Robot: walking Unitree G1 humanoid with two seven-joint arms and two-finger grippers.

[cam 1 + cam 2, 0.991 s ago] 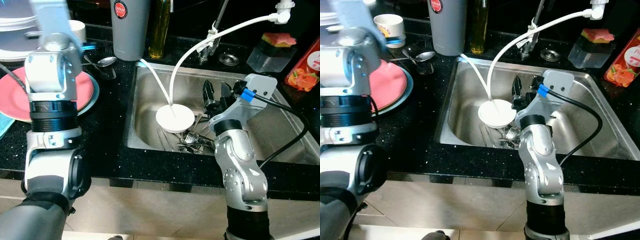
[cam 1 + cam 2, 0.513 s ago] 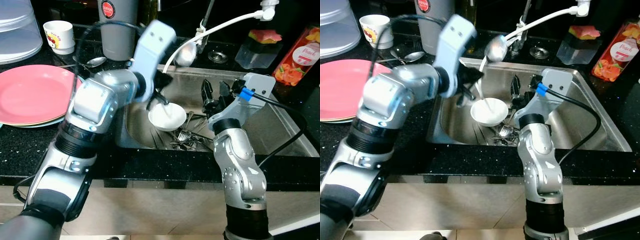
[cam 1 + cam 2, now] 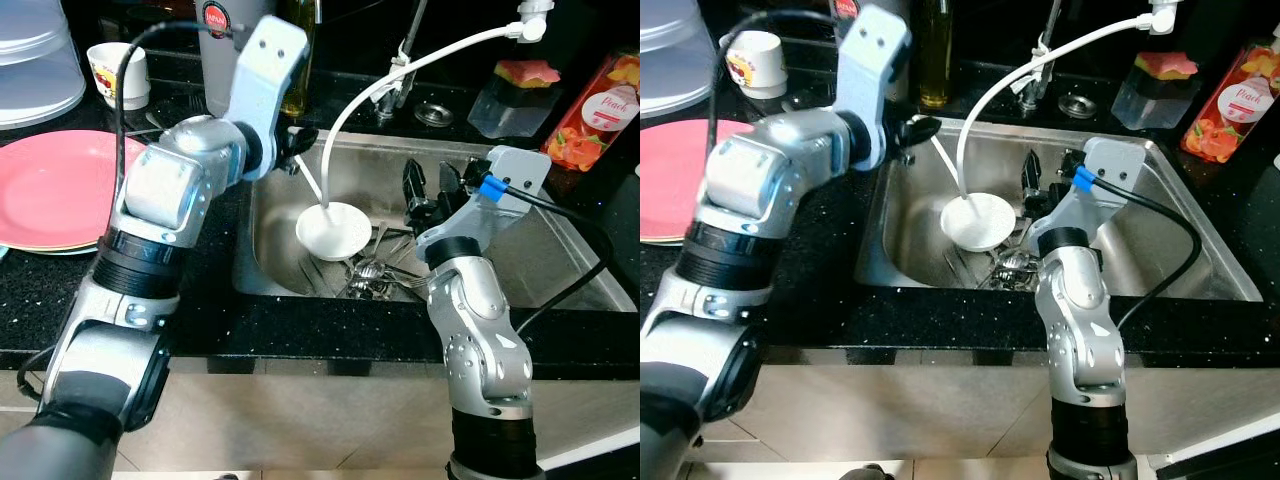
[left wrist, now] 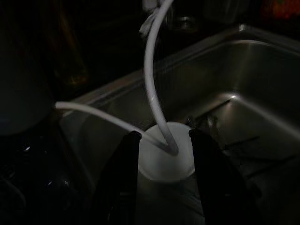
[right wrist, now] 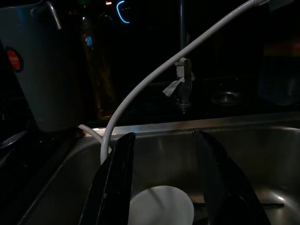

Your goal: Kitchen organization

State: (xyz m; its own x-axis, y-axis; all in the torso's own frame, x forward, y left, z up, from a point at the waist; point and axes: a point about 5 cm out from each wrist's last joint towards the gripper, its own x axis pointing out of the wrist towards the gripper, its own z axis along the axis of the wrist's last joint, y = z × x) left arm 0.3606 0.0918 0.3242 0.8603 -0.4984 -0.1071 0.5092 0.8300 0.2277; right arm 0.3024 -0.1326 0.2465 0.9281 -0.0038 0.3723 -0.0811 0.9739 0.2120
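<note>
A white bowl (image 3: 333, 230) lies in the steel sink (image 3: 545, 275) with two white hoses (image 3: 345, 120) dipping into it. Several pieces of cutlery (image 3: 378, 272) lie just in front of the bowl. My left gripper (image 3: 914, 128) hovers over the sink's left rim, open; in the left wrist view its fingers (image 4: 123, 178) frame the bowl (image 4: 166, 157) farther on. My right gripper (image 3: 431, 188) hangs open over the sink just right of the bowl, holding nothing, and the right wrist view looks past its fingers (image 5: 115, 183) to the bowl (image 5: 161, 206).
A pink plate (image 3: 50, 190), a clear lid (image 3: 35, 60) and a small cup (image 3: 110, 72) sit on the black counter at left. A grey canister (image 3: 222, 50) and an oil bottle (image 3: 933, 60) stand behind the sink. A sponge box (image 3: 512, 90) and a red bottle (image 3: 600, 100) are at back right.
My left arm swung from above the pink plate into the sink near the bowl, then drew back to the sink's left rim. The head camera shifted. The right arm stayed put.
</note>
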